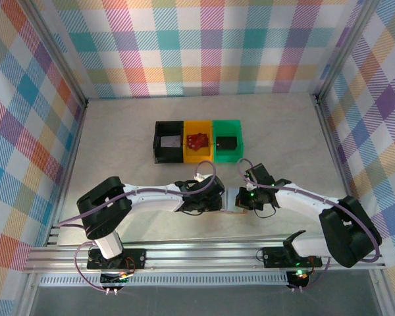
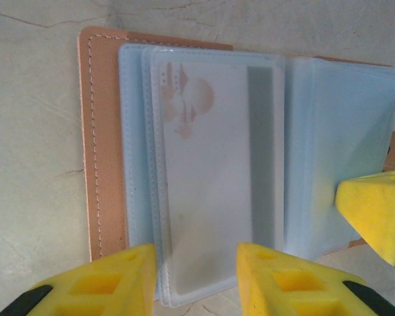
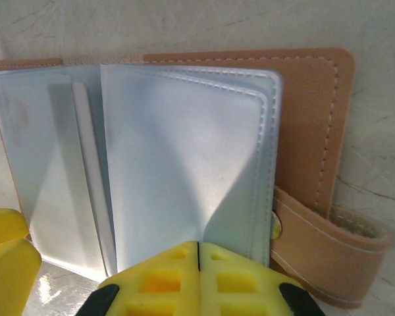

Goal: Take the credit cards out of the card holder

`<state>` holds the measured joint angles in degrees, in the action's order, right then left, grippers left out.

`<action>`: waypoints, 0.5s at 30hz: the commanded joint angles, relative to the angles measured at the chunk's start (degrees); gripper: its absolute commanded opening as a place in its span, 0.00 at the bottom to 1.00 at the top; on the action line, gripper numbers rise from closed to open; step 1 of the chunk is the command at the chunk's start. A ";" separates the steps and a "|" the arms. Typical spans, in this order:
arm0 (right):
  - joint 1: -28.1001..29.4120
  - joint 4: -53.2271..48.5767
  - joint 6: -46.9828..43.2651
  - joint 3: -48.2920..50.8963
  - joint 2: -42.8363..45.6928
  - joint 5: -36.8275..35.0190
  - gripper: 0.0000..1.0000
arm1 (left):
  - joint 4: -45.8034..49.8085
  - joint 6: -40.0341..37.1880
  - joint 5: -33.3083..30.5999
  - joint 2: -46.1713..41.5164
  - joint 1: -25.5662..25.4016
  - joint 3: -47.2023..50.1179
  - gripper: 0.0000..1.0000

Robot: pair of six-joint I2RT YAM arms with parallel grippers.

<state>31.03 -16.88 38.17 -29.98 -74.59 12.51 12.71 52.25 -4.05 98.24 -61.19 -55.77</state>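
The card holder [image 1: 232, 199] lies spread open on the table between my two grippers, tan cover [image 3: 313, 125] underneath and pale grey-blue panels [image 3: 184, 164] facing up. A credit card [image 2: 210, 164] with a faint reddish print sits inside the clear sleeve of the left half. My left gripper [image 2: 196, 276] is open, one yellow finger on each side of that sleeve's near edge. My right gripper [image 3: 198, 263] is shut, its tips down against the near edge of the right-hand panels, with nothing showing between them. The right gripper's finger [image 2: 375, 210] rests on the right panel.
A tan closing strap with a snap [image 3: 322, 247] sticks out at the holder's right. Behind it stand a black bin [image 1: 169, 141], a yellow bin [image 1: 198, 141] holding a red item, and a green bin [image 1: 227, 139] holding a dark item. Plaid walls enclose the table.
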 commanded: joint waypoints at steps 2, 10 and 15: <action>-0.44 0.61 -0.49 0.97 -1.00 1.09 0.00 | -2.74 1.07 0.72 -0.29 0.59 0.06 0.38; -0.42 1.59 -0.12 1.41 -1.70 1.55 0.00 | -5.36 1.80 1.98 -1.60 0.63 -0.51 0.38; -0.44 2.05 -0.05 1.83 -1.87 1.54 0.00 | -7.17 2.63 2.83 -1.96 0.63 -0.40 0.38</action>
<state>30.74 -15.35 38.20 -29.65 -75.59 13.54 9.15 53.63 -2.72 98.19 -61.19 -55.75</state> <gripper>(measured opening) 0.038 0.377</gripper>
